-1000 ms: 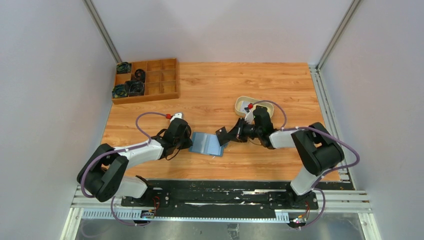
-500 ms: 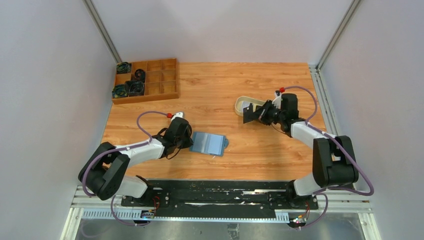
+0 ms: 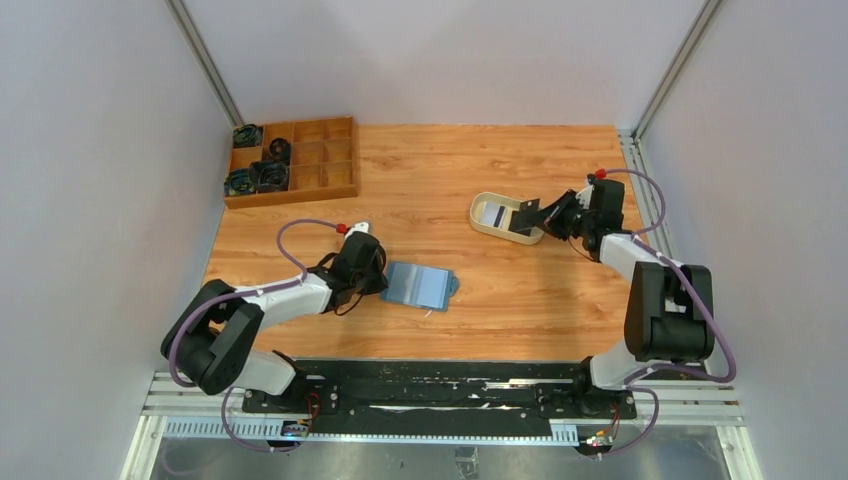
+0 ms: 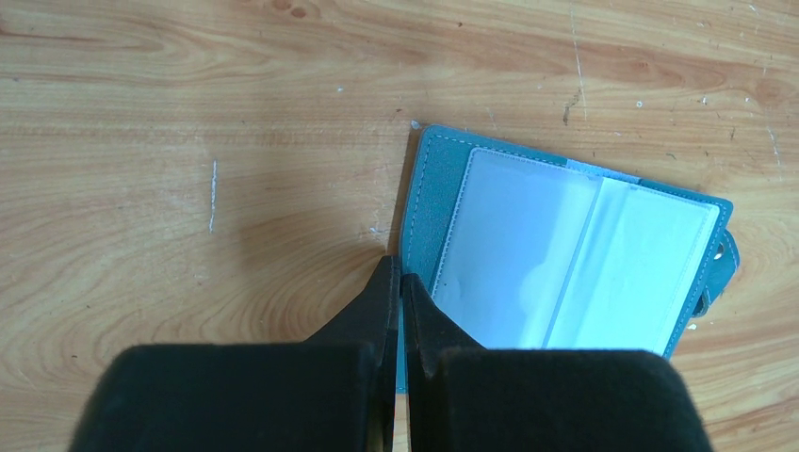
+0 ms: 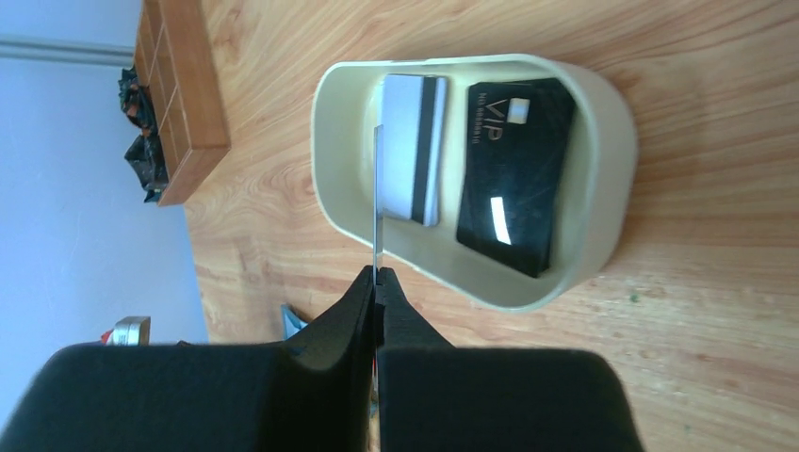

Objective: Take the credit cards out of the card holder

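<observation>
The teal card holder (image 3: 418, 287) lies open on the table, its pale slot lining up (image 4: 565, 254). My left gripper (image 3: 382, 284) is shut on the holder's left edge (image 4: 399, 278). My right gripper (image 3: 548, 214) is shut on a dark card (image 3: 526, 213), seen edge-on in the right wrist view (image 5: 378, 198). It holds the card over the cream oval tray (image 3: 480, 215). In the tray (image 5: 603, 141) lie a white card with a black stripe (image 5: 415, 151) and a black VIP card (image 5: 516, 174).
A wooden compartment box (image 3: 292, 160) with dark coiled items stands at the back left and also shows in the right wrist view (image 5: 184, 94). Grey walls close in both sides and the back.
My right gripper has carried the card from beside the card holder up and to the right, over the cream tray. The left gripper and the holder have stayed in place.
</observation>
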Tool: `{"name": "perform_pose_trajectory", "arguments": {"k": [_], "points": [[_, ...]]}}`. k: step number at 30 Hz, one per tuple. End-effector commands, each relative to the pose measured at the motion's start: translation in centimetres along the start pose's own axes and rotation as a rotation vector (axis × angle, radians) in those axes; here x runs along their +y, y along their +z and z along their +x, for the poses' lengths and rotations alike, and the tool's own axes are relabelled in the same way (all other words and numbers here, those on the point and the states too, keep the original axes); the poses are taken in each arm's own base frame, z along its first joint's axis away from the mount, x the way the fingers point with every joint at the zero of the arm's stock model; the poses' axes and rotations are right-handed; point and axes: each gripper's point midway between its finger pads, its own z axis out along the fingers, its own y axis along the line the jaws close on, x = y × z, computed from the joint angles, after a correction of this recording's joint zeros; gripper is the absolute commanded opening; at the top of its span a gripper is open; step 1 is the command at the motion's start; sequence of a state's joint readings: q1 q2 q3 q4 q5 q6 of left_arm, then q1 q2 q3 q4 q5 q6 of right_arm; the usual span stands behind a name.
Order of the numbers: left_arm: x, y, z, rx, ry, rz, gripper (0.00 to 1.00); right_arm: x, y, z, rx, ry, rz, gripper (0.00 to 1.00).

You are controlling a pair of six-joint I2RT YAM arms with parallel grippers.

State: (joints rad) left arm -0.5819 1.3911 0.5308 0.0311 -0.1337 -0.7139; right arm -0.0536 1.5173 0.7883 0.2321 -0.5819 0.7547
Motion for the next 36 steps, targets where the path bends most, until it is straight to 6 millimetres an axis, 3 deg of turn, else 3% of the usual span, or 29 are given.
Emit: {"name": "perform_pose_trajectory", "arguments": {"k": [1,12,24,36], "points": [[1.5,0.3,1.8,0.075,0.041,-0.060,0.00,-1.6,0.3,-1.6,-0.031,0.002,0.027,0.00],[0.9,-0.3,0.7,0.076,0.113,-0.052,0.00,-3.4,1.4,-2.2,-0.049,0.026,0.054,0.00],[-1.6,-0.3,-1.0,0.053,0.067,0.018,0.00,-4.1,2.8,-2.5,-0.041,0.037,0.053,0.00],[-2.4,-0.5,-1.7,0.035,0.020,0.035,0.00,-3.8,3.4,-2.2,0.015,-0.014,0.088,0.16]]}}
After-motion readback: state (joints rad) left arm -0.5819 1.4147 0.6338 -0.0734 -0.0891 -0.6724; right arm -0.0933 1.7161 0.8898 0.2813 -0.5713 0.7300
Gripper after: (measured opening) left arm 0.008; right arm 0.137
